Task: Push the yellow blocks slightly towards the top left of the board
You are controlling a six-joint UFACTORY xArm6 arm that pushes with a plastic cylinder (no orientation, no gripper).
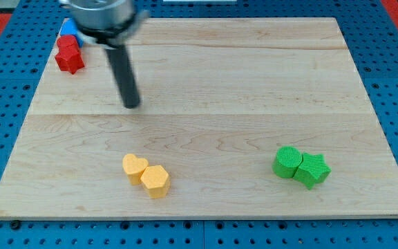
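Two yellow blocks lie touching near the view's bottom, left of centre: a yellow heart (134, 166) and, to its lower right, a yellow hexagon (155, 180). My tip (130, 105) is moving at or just above the board well above them, in the upper left part, roughly a quarter of the board's height away from the heart. It touches no block.
At the board's top left corner sit a red star (69, 61), a red block (67, 44) above it and a blue block (68, 28) partly hidden by the arm. A green cylinder (287, 161) and green star (313, 169) sit touching at the lower right. The wooden board (254, 83) lies on blue pegboard.
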